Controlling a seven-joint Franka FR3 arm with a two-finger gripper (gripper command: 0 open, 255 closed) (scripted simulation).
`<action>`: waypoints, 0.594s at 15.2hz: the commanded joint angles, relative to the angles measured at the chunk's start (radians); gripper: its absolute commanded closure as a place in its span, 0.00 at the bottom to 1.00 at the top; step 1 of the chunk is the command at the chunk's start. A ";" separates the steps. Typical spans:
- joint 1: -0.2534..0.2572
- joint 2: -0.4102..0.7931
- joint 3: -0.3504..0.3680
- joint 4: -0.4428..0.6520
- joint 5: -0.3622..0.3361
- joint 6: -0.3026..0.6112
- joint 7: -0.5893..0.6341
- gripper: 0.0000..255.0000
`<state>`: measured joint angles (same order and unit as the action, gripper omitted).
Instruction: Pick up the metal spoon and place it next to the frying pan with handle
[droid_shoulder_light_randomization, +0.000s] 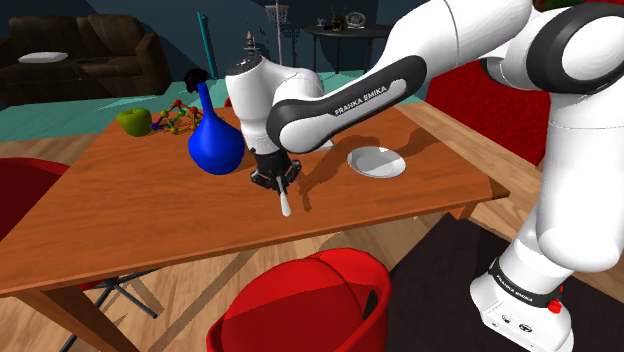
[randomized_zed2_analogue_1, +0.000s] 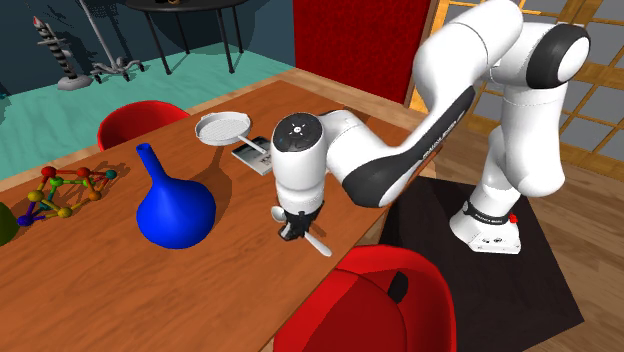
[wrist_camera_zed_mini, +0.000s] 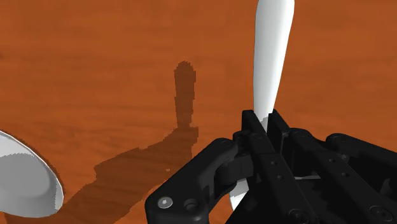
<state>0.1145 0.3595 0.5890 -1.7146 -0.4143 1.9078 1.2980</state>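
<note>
My black gripper (droid_shoulder_light_randomization: 276, 181) is shut on a white spoon (droid_shoulder_light_randomization: 285, 204), clasping its handle. The handle end sticks out beyond the fingers (wrist_camera_zed_mini: 254, 130). The spoon (wrist_camera_zed_mini: 272, 57) hangs a little above the brown wooden table (droid_shoulder_light_randomization: 120, 220) and casts a separate shadow on it. In the second exterior view the gripper (randomized_zed2_analogue_1: 292, 230) points down, with the spoon (randomized_zed2_analogue_1: 318, 243) slanting out below it. The white frying pan with handle (droid_shoulder_light_randomization: 376, 162) lies on the table behind the gripper. A white dish's rim (wrist_camera_zed_mini: 28, 181) appears beside the gripper in the wrist view.
A blue vase (droid_shoulder_light_randomization: 213, 145) stands close to the gripper on the shoulder view's left. A green apple (droid_shoulder_light_randomization: 134, 121) and a coloured ball-and-stick toy (randomized_zed2_analogue_1: 65, 190) sit farther off. A small flat card (randomized_zed2_analogue_1: 250, 156) lies by the pan (randomized_zed2_analogue_1: 222, 127). A red chair (droid_shoulder_light_randomization: 300, 305) stands at the table's near edge.
</note>
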 joint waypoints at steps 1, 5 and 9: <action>-0.002 -0.010 0.003 0.015 0.009 -0.022 -0.010 1.00; -0.003 -0.026 0.008 0.049 0.022 -0.067 -0.026 1.00; -0.068 -0.088 -0.004 -0.015 0.051 -0.037 -0.098 1.00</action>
<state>0.0669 0.2863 0.5907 -1.7156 -0.3700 1.8623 1.2251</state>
